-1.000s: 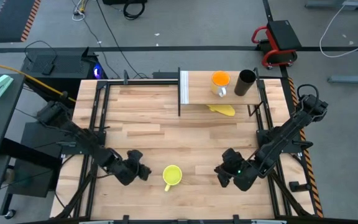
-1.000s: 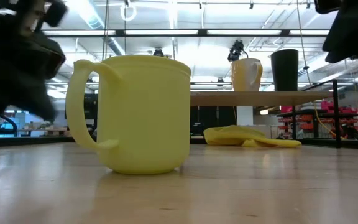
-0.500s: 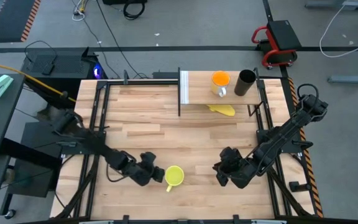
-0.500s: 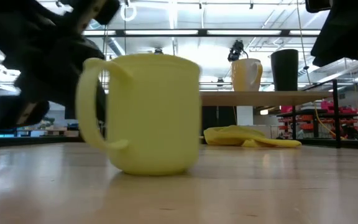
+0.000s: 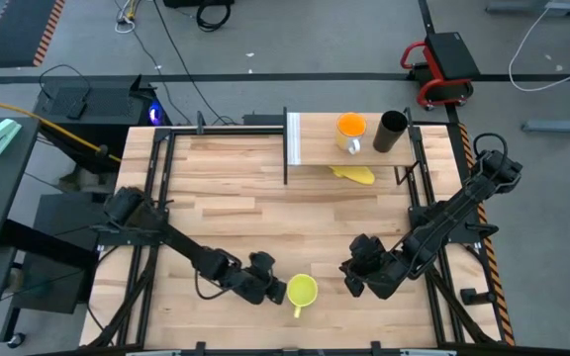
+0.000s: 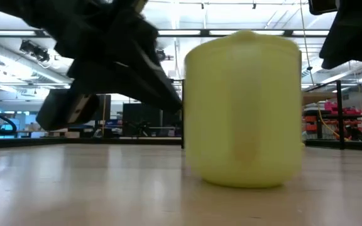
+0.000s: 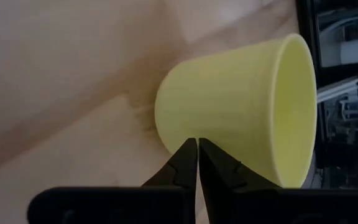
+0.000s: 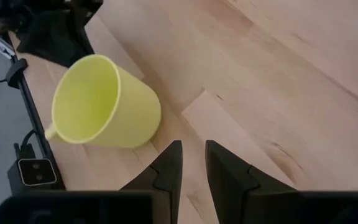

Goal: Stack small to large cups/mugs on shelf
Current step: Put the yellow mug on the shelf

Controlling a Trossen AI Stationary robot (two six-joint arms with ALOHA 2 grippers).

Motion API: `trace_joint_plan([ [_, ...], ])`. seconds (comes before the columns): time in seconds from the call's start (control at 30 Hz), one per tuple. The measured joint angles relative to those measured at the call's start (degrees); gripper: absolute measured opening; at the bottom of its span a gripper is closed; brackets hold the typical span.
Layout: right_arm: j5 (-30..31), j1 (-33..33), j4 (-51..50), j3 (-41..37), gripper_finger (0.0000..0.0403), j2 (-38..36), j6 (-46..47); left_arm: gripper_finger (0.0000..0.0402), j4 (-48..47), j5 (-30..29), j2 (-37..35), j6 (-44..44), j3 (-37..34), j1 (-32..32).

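Observation:
A yellow mug (image 5: 302, 290) stands upright on the table near the front edge, its handle (image 5: 296, 310) toward the near edge. My left gripper (image 5: 273, 289) is shut, with its tips against the mug's left side. My right gripper (image 5: 350, 279) hovers to the right of the mug, slightly open and empty. The shelf (image 5: 320, 150) stands at the far side and carries an orange cup (image 5: 350, 128) and a tall black cup (image 5: 392, 131). In the low view the mug (image 6: 244, 110) hides most of the shelf. My left gripper presses its shut fingertips (image 7: 190, 148) against the mug's outer wall (image 7: 194, 127), nearer the base than the rim, on the side facing the table's left. The fingers come in slanting down from the table's left. The mug stands upright on its base on the table.
A flat yellow banana-like thing (image 5: 354, 174) lies on the table just in front of the shelf. The shelf's white end panel (image 5: 293, 138) stands at its left end. Black frame rails (image 5: 156, 198) run along the table's left and right sides.
My left gripper has moved toward the table's right edge and a little nearer, reaching the yellow mug and pushing it. The mug has slid right along the table, staying upright, and has turned so that its handle faces the near edge.

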Motion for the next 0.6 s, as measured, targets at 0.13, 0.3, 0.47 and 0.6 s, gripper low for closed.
trace_joint_plan([
  [0.13,-2.2,0.4,-2.0,0.0,0.0077,0.0,1.7,0.002,0.2,1.4,1.9,0.1,2.5,0.1],
  [0.3,-5.2,3.6,-4.0,0.0,0.0077,0.0,6.6,0.0012,0.0,3.2,2.1,0.0,2.5,-0.6],
  [0.47,-5.1,12.9,-3.7,0.0,0.0077,0.0,15.1,0.0013,0.7,5.3,2.1,-2.1,2.5,-2.2],
  [0.6,4.3,21.1,-4.9,0.0,0.0077,0.0,26.3,0.0023,1.3,4.5,2.1,-3.1,2.5,-3.2],
])
